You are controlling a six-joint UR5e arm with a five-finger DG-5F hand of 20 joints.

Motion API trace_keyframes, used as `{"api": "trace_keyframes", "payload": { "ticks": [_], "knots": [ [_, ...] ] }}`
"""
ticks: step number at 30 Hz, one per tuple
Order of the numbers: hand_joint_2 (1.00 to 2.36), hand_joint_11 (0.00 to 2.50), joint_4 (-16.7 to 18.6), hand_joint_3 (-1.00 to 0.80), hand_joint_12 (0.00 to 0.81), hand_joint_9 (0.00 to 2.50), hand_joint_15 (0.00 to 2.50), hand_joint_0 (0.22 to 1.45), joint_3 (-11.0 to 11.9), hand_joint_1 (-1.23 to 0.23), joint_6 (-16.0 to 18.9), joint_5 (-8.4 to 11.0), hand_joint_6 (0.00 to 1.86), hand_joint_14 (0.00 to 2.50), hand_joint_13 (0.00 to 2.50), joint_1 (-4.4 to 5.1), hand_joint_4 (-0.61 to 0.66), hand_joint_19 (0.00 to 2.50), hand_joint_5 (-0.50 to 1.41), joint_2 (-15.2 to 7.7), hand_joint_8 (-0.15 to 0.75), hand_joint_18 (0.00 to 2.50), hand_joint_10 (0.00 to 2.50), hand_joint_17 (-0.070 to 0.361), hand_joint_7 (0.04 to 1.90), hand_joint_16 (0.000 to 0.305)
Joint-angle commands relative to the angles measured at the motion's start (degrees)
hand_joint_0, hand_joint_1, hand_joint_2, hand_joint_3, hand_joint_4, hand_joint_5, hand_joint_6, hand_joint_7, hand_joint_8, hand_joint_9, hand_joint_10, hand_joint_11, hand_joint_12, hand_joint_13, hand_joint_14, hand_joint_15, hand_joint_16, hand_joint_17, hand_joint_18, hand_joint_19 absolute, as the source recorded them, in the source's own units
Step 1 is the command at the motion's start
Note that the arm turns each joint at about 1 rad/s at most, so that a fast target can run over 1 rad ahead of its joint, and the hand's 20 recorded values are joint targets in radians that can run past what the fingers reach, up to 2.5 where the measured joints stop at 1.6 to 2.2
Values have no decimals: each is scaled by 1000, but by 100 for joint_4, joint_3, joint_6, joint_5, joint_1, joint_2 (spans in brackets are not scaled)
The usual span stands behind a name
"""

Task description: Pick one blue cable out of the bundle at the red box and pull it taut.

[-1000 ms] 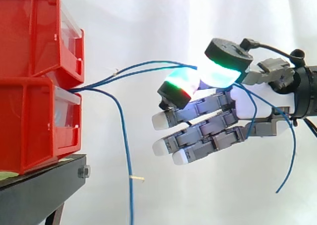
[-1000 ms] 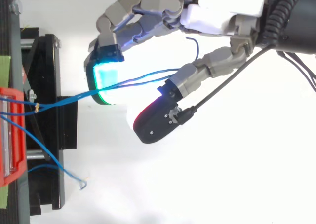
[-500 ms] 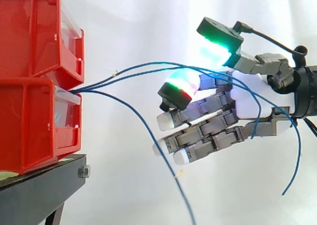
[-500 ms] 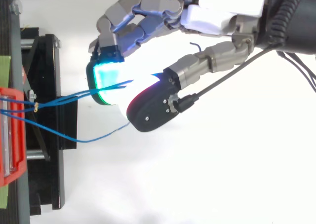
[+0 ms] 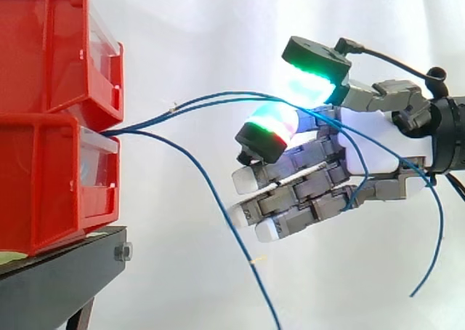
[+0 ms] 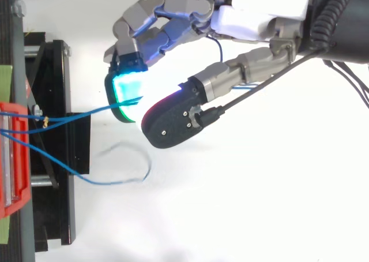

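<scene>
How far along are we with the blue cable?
Done: the hand is at the bundle; two blue cables from the red box run through it. In hand: neither is taut, both arch. Left: single one out and pull it straight; a third cable sags below.

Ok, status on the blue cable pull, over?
Hand at the bundle, grasp unconfirmed. Two blue cables run from the red box through it, slack, not taut. Third cable hangs loose below.
</scene>
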Motion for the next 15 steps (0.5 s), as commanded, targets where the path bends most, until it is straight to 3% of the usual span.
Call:
{"api": "trace_keyframes", "payload": {
  "ticks": [1,4,15],
  "knots": [
    [1008,337,-4,-400,361,748,185,599,1,-783,-2,0,864,8,399,-4,46,252,-164,3,246,339,8,121,1133,54],
    [1000,336,13,-497,366,745,186,558,1,-789,-2,0,866,8,401,4,48,257,-166,-5,251,347,8,124,1104,55],
    [1000,338,-4,-500,374,748,197,523,1,-766,-2,0,863,8,401,4,56,261,-168,3,259,348,8,128,1074,57]
  ]
}}
